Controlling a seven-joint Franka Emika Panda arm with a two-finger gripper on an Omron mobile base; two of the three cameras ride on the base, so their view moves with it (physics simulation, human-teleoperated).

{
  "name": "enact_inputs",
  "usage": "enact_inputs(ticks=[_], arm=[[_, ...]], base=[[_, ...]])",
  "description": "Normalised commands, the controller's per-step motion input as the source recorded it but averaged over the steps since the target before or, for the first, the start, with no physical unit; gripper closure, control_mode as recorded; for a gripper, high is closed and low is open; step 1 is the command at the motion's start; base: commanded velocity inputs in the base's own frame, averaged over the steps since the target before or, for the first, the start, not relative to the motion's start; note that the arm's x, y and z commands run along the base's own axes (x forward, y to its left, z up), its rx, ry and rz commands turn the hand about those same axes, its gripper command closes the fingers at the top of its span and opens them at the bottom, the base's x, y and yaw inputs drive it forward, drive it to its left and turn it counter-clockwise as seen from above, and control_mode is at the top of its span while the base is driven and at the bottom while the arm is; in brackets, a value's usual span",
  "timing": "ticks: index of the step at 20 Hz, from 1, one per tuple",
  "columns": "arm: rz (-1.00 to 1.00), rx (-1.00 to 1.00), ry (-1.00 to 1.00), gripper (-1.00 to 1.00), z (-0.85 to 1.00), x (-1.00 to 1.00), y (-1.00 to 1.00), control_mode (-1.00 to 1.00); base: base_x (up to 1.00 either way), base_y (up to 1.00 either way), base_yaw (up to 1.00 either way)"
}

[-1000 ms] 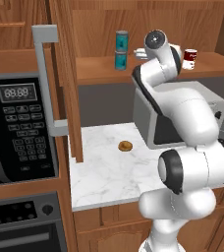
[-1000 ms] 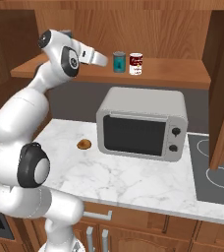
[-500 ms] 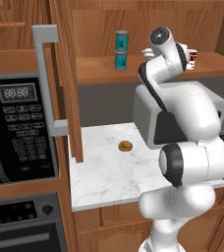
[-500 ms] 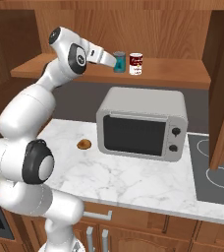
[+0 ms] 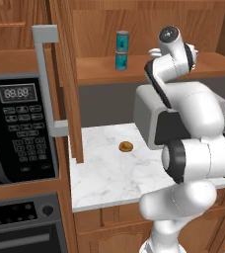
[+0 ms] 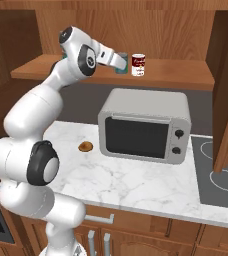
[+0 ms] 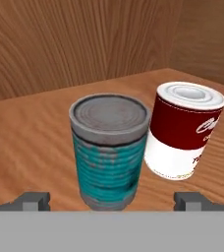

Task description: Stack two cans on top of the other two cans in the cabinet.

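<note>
Wood-grain shelf [image 7: 30, 142] bears teal can [image 7: 110, 150] between wide-open gripper [image 7: 111, 201] fingers (red-and-white can [image 7: 185, 129] just beside).

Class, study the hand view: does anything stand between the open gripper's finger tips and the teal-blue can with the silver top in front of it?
Nothing visible does. The gripper is open, and the teal-blue can with the silver top stands directly ahead between its fingertips. The red and white can stands close beside it, not in the path.

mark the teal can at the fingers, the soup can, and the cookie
teal can [image 7: 109, 150], hand view, on its painted side.
red and white can [image 7: 182, 130], hand view, on its label.
cookie [image 6: 85, 146], right base view, on its top.
</note>
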Motion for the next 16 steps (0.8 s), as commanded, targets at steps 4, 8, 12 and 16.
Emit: enact_inputs(ticks=[4,8,12,16], arm=[[0.00,0.01,0.00,-1.00,-0.03,0.15,-0.07,-1.00],[0.00,0.01,0.00,-1.00,-0.01,0.14,0.00,-1.00],[0.00,0.00,0.00,-1.00,0.00,0.16,0.00,-1.00],[-0.01,0.00,0.00,-1.00,-0.01,0.17,0.00,-1.00]], base=[[0.00,0.00,0.00],[0.00,0.00,0.00],[0.00,0.00,0.00],[0.00,0.00,0.00]])
